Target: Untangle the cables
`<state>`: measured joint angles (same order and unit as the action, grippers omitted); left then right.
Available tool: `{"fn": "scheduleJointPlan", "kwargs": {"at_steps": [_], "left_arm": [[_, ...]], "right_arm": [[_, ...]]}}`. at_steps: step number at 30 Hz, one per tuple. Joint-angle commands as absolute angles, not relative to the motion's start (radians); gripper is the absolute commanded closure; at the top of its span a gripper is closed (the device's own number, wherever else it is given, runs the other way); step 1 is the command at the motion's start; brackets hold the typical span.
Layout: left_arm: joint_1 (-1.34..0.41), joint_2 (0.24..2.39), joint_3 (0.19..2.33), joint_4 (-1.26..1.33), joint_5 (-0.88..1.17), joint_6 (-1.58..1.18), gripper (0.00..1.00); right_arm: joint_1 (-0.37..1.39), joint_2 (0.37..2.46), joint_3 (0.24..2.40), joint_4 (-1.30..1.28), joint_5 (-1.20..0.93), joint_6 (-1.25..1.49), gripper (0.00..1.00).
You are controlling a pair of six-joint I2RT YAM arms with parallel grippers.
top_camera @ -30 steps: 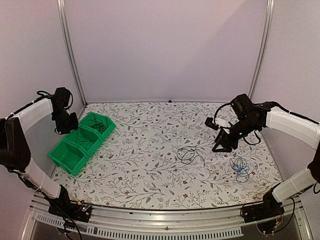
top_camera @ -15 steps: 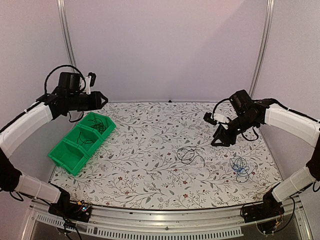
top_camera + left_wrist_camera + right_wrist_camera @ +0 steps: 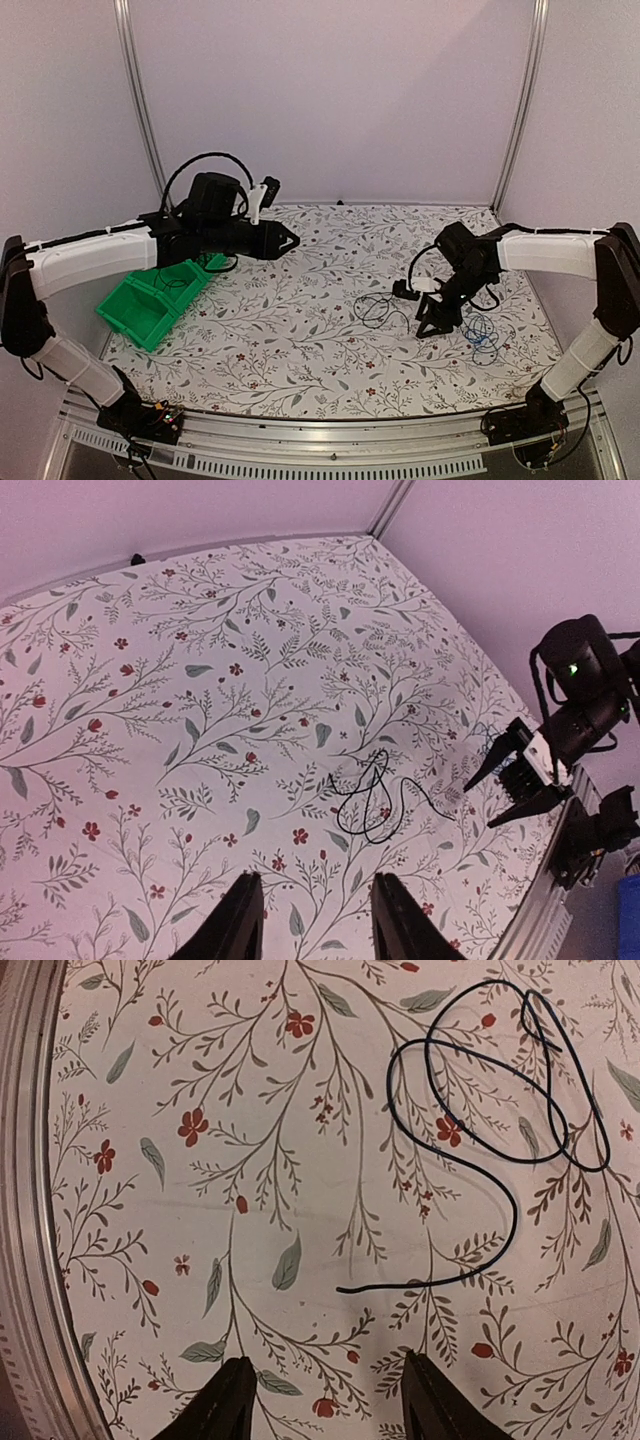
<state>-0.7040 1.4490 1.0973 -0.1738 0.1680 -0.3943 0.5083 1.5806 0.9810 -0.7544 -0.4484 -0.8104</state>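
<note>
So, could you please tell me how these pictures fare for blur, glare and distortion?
Top view: the wide lens bows the silver metal frame post, light is soft and even, no glare. Left wrist view: the thin black looped cable is sharp. Right wrist view: that cable is crisp too, shadows barely visible.

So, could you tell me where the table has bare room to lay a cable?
The wide stretch between the green bins and the black cable is bare. Crowded on the right: black cable, right gripper and blue cable cluster together.
</note>
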Motion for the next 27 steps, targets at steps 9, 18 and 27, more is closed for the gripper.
{"fn": "scheduleJointPlan", "kwargs": {"at_steps": [9,18,27], "left_arm": [[-0.725,1.465,1.131,-0.196,0.096,-0.436,0.64],[-0.724,1.458,1.107,-0.183,0.080,-0.447,0.64],[-0.827,1.439,1.020,0.054,0.057,-0.229,0.52]], "right_arm": [[0.590,1.730,0.969,-0.557,-0.411,-0.904,0.49],[0.589,1.763,0.963,-0.518,-0.389,-0.880,0.85],[0.590,1.602,1.354,-0.846,-0.539,-0.798,1.00]]}}
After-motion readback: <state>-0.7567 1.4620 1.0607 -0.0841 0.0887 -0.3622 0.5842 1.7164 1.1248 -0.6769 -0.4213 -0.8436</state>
